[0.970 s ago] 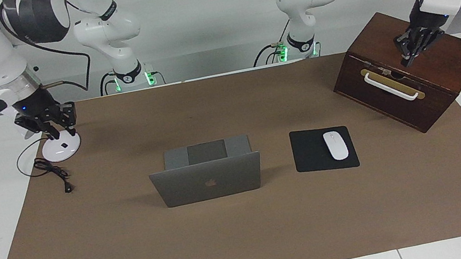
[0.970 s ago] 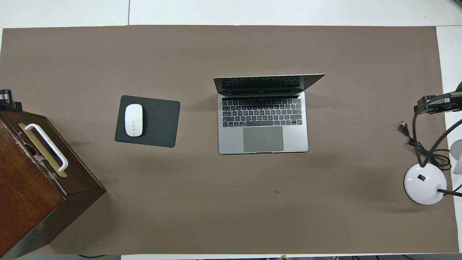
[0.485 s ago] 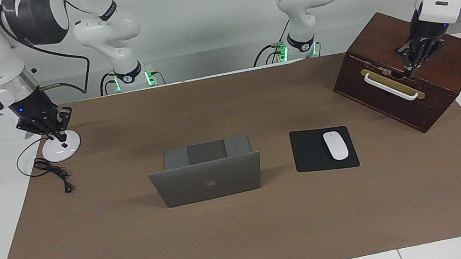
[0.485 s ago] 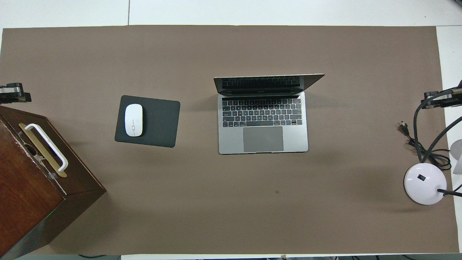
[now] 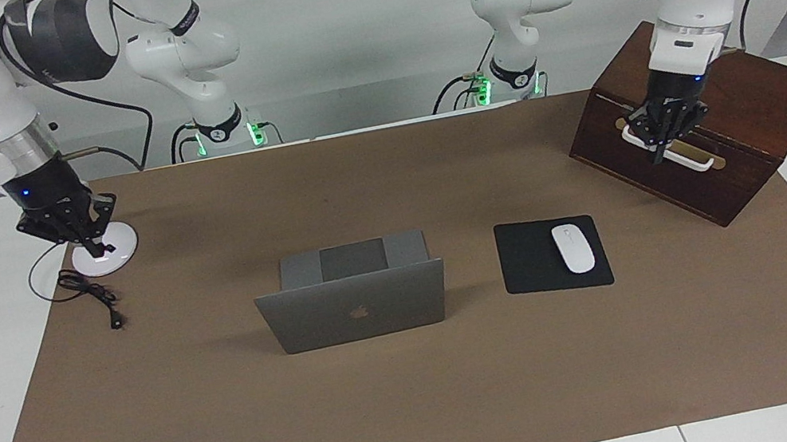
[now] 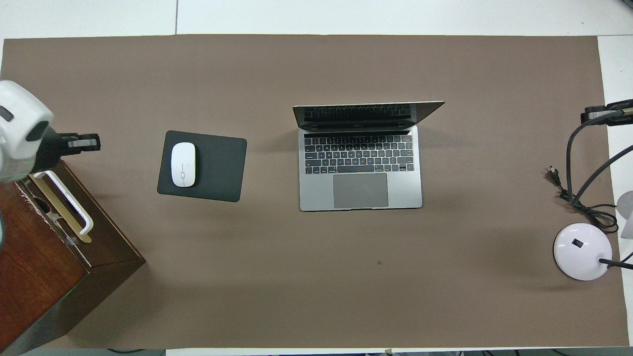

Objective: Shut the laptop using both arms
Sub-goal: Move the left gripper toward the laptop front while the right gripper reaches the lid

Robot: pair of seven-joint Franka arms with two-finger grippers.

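The silver-grey laptop [image 5: 354,309] stands open at the middle of the brown mat, its lid with the dark logo upright and turned away from the robots. In the overhead view its keyboard [image 6: 360,155] faces the robots. My left gripper [image 5: 661,143] hangs over the mat just beyond the white handle of the wooden box, well apart from the laptop, and shows at the overhead view's edge [image 6: 84,143]. My right gripper [image 5: 84,235] hangs beyond the white lamp base at the right arm's end of the table, also well apart from the laptop.
A dark wooden box [image 5: 745,102] with a white handle [image 5: 673,151] sits at the left arm's end. A black mousepad [image 5: 530,262] with a white mouse [image 5: 573,247] lies beside the laptop toward that end. The lamp base [image 5: 116,255] and its black cable [image 5: 91,294] lie at the right arm's end.
My left gripper has moved from beside the box's far corner out over the mat, toward the table's middle. My right gripper has shifted a little farther from the lamp base. The laptop has not moved.
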